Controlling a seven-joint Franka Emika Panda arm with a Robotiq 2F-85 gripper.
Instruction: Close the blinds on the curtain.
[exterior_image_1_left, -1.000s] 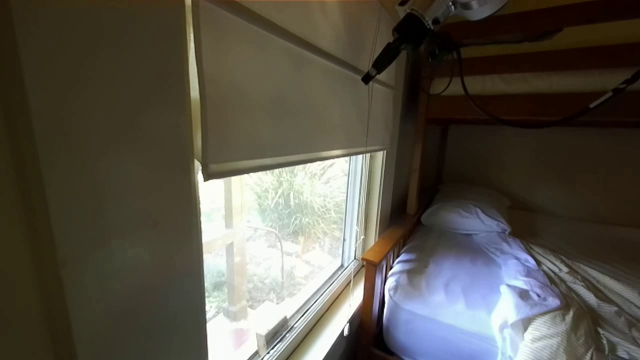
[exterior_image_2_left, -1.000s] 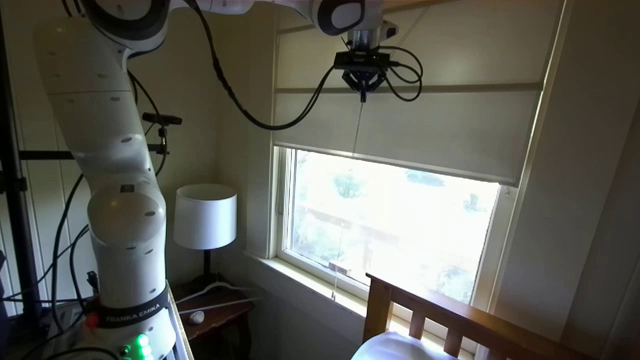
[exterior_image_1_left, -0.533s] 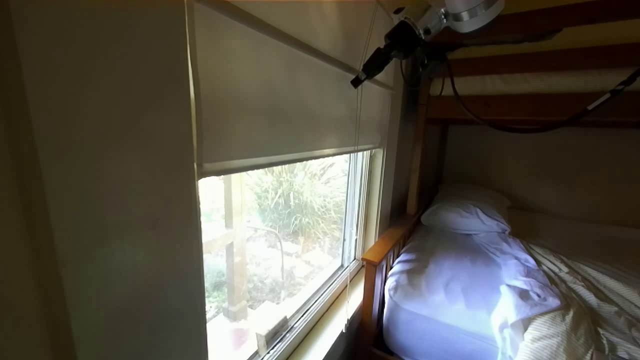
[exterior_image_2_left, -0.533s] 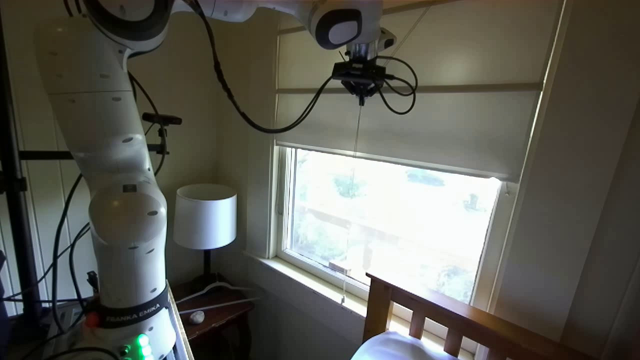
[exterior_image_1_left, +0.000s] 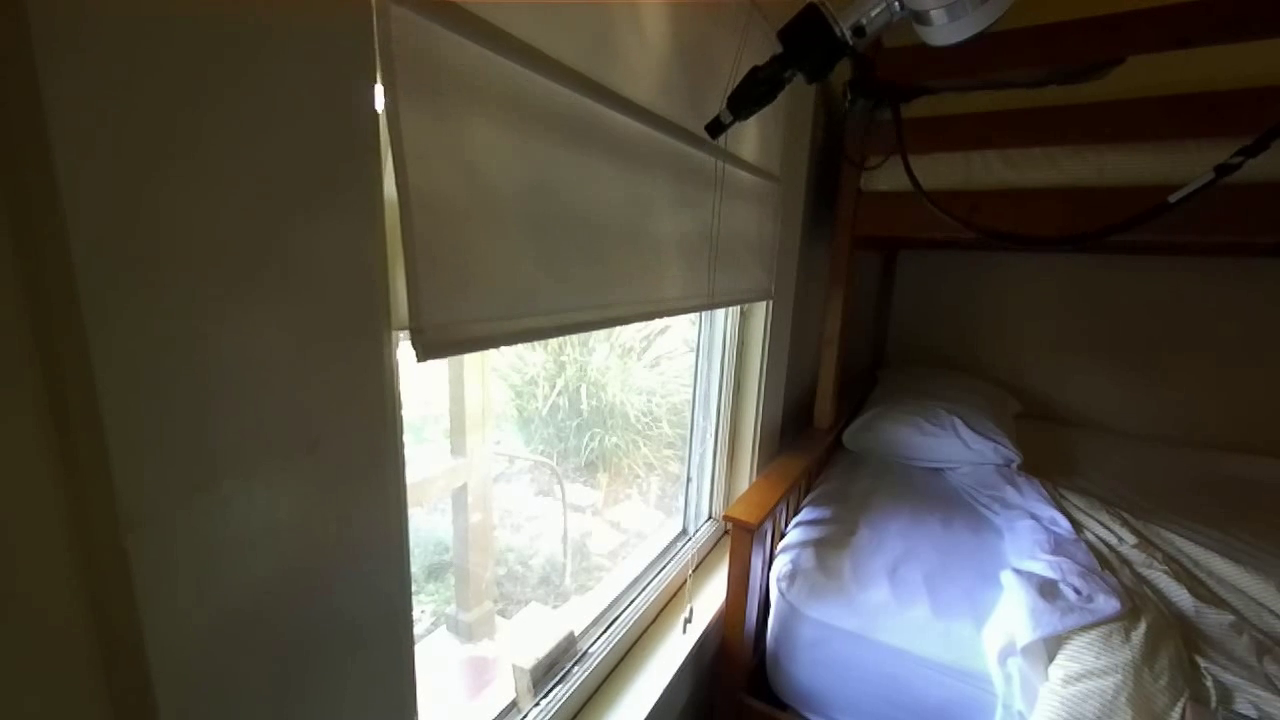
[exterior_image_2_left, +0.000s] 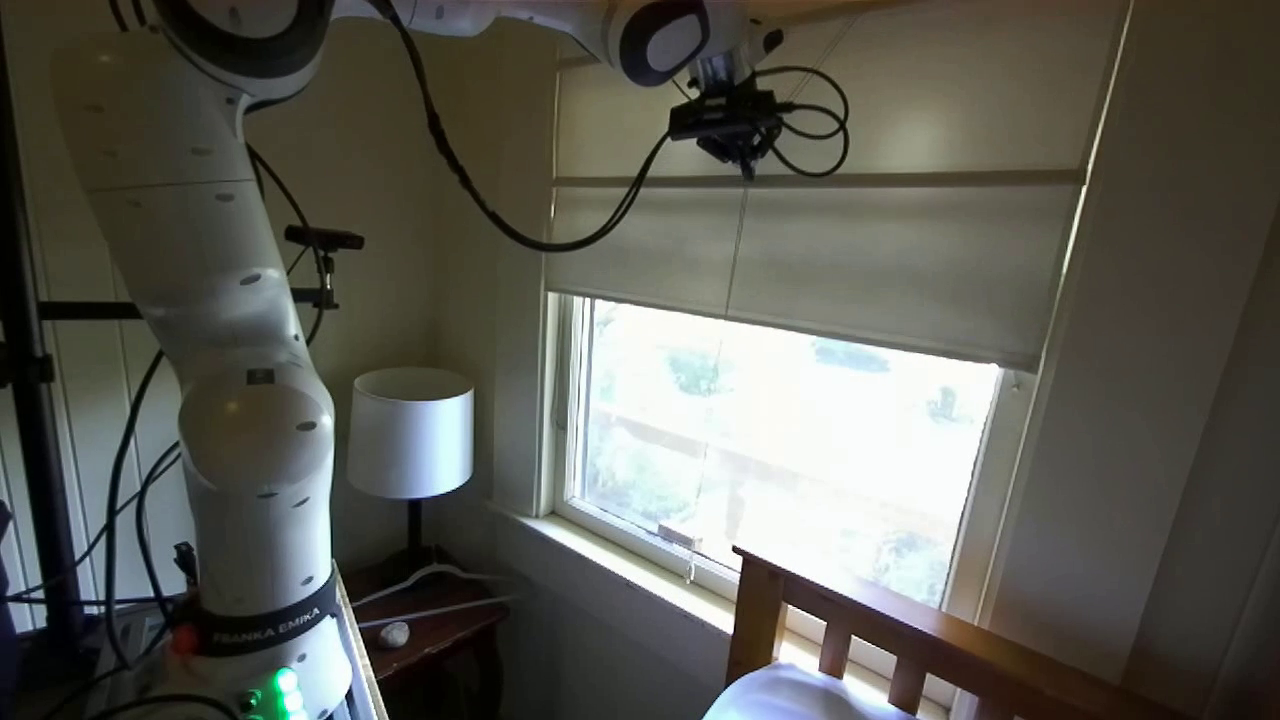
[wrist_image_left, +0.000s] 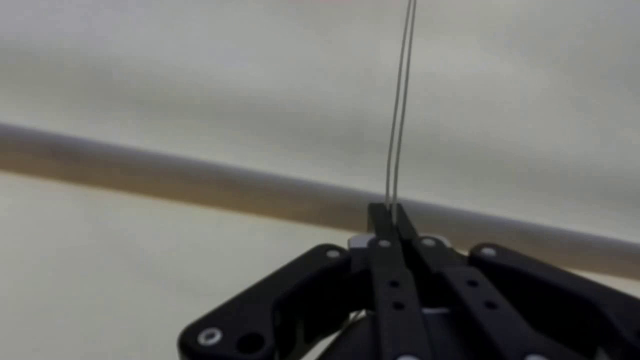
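Blinds (exterior_image_2_left: 880, 260) of wide, flat beige-grey fabric hang at twelve o'clock over the bright, rectangular glass pane (exterior_image_2_left: 830, 430), whose lower part is bare, so closing looks unfinished. The black, jointed, two-fingered pincer (wrist_image_left: 393, 222) is clenched on thin, grey, paired cords (wrist_image_left: 411, 30) rising toward twelve o'clock in the wrist view, probably because they govern the blinds' height.

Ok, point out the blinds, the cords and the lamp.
Blinds (exterior_image_2_left: 870, 248): in an exterior view, lower fabric panel.
Cords (wrist_image_left: 404, 102): wrist view, one strand's middle.
Lamp (exterior_image_2_left: 412, 440): in an exterior view, white shade.
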